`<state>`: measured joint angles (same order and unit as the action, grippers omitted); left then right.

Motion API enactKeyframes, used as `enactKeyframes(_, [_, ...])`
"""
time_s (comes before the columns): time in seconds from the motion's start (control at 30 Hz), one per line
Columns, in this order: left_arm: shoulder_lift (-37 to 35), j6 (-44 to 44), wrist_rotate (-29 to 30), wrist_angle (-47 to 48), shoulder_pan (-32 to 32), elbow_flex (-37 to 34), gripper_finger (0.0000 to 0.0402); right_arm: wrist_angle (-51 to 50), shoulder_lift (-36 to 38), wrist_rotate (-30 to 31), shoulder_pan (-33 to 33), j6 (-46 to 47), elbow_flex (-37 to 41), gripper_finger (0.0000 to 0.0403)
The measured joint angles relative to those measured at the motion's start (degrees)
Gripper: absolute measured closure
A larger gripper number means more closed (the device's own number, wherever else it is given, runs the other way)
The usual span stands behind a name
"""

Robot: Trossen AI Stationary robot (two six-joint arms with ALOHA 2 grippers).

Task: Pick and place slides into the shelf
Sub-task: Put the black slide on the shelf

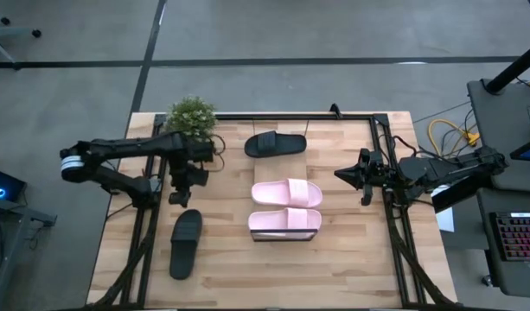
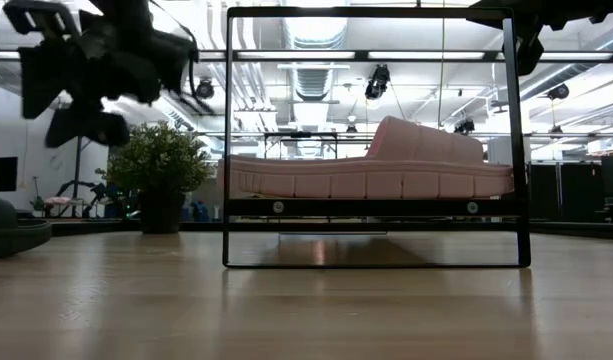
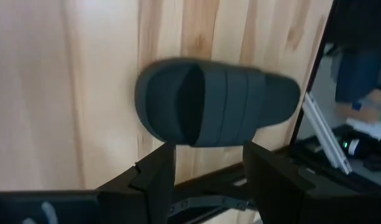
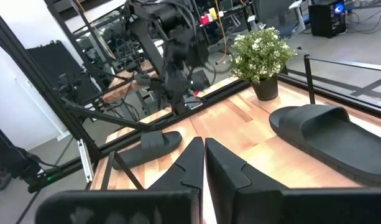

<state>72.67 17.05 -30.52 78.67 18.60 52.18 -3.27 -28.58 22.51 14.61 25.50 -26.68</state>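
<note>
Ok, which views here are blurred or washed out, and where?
Left wrist view: the black slide is soft-edged, and the tabletop washes pale on one side. Low view: the left gripper is smeared and dark against bright ceiling lights, while the pink slide on the shelf is fairly crisp. High view: evenly lit, sharp.
</note>
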Motion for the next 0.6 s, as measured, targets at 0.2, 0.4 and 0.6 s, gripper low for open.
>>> enactKeyframes(0.2, [2.77,1.75,0.02,-1.01,-2.71,-2.75,0.0231,-0.86,0.00,0.00,0.00,0.00,0.00,0.0394])
enactKeyframes(0.4, [3.51,1.32,0.04,-4.73,-4.26,-3.45,0.0231,-3.27,-0.02,-0.01,0.00,0.00,0.00,0.0394])
enactKeyframes(0.6, [3.40,-0.02,0.04,-6.26,-7.26,-3.93,0.0231,-3.63,0.00,-0.01,0.00,0.00,0.00,0.0394])
